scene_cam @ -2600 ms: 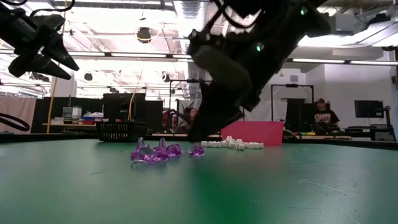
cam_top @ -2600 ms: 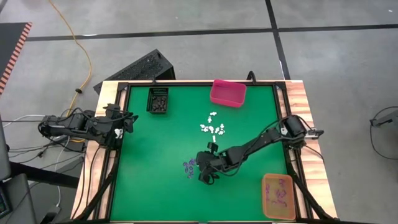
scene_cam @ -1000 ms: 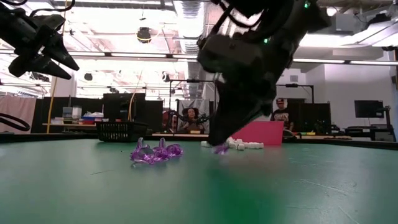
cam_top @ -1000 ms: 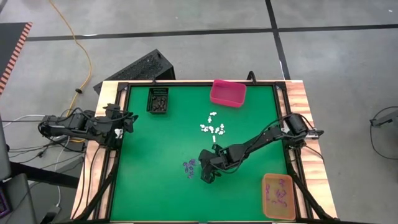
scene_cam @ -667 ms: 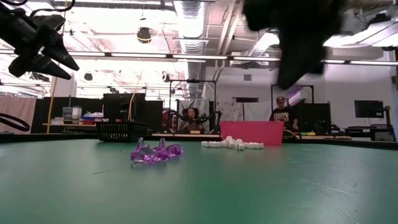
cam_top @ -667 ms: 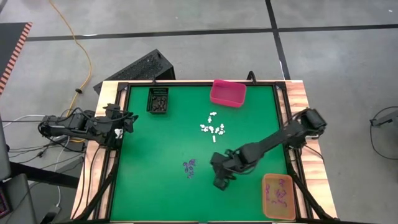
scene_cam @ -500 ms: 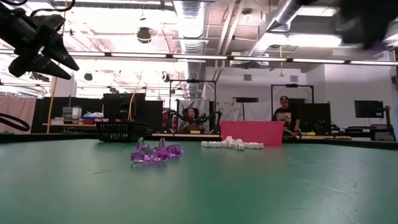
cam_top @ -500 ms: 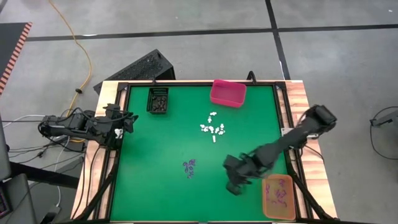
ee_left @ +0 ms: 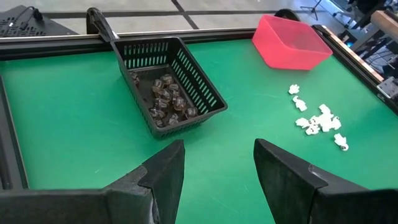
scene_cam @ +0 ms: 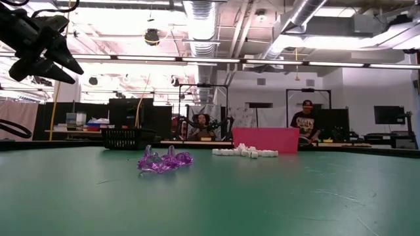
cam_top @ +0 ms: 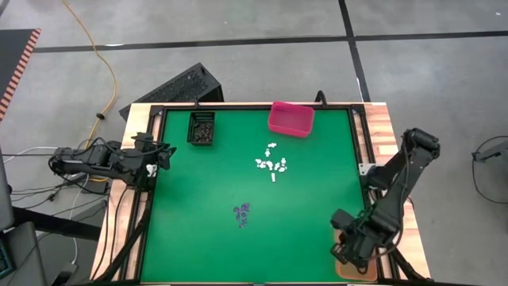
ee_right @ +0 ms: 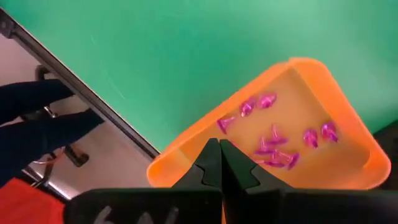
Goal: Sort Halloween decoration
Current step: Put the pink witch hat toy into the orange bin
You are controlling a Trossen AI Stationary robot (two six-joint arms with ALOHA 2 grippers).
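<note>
Green table mat point(cam_top: 206, 183) in a workshop; right gripper point(ee_right: 219, 163) pinched together over the orange bin point(ee_right: 345, 127).

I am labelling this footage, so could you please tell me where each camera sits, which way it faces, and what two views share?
High view: overhead, straight down on the green table; both dark arms show.
Low view: table height, level across the purple trinkets into the room; the left hand shows.
Left wrist view: looks past the left hand's open fingers at the black mesh basket.
Right wrist view: looks down past the shut right hand into the orange plastic bin.
Shared: the pink bin appears in the high, low and left wrist views.
</note>
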